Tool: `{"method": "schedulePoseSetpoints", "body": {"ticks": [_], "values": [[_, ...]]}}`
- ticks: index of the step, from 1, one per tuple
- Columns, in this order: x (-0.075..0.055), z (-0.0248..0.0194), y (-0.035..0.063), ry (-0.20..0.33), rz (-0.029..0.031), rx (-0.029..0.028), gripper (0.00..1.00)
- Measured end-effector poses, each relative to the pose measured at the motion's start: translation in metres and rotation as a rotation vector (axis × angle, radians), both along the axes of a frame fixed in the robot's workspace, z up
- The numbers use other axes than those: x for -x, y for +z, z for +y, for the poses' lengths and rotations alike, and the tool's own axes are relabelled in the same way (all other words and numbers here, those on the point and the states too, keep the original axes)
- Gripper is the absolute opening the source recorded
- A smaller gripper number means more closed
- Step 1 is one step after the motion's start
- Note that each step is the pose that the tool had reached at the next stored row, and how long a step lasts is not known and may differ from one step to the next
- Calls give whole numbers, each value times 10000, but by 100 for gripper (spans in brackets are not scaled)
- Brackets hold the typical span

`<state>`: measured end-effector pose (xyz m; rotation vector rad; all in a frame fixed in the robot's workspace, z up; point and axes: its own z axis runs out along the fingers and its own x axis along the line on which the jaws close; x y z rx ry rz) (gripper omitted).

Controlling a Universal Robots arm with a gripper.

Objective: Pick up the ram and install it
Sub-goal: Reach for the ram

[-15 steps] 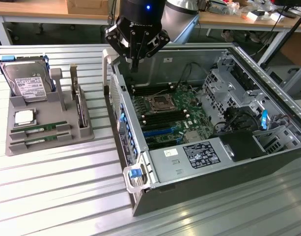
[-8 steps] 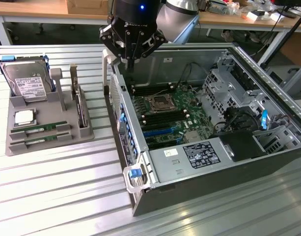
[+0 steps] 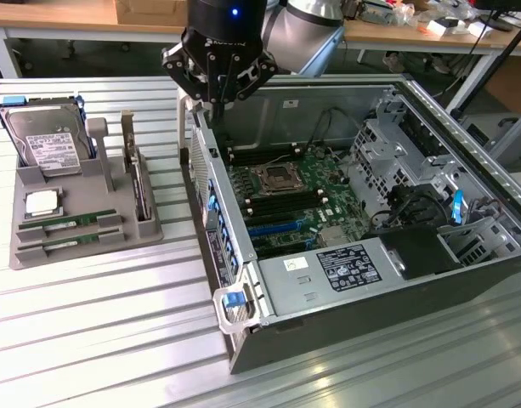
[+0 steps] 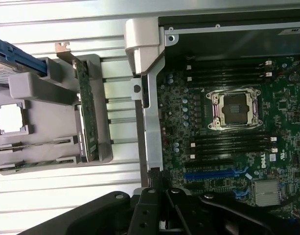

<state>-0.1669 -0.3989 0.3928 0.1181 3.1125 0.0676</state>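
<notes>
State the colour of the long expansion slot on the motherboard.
The slot is blue, clearest in wrist view.

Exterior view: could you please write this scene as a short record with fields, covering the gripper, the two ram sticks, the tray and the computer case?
gripper: shut, no ram in it, above the case wall nearest the tray
ram sticks: two alike, lying side by side in the tray, not picked up
tray: grey, on the exterior view's left; also holds a hard drive and a processor chip
computer case: open, motherboard exposed
memory slots: black, beside the socket, appear empty
</notes>
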Motion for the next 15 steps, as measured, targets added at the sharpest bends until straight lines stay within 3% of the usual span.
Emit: {"method": "schedulePoseSetpoints", "body": {"ticks": [15], "values": [[177, 0, -10, 0, 0, 0, 11]]}}
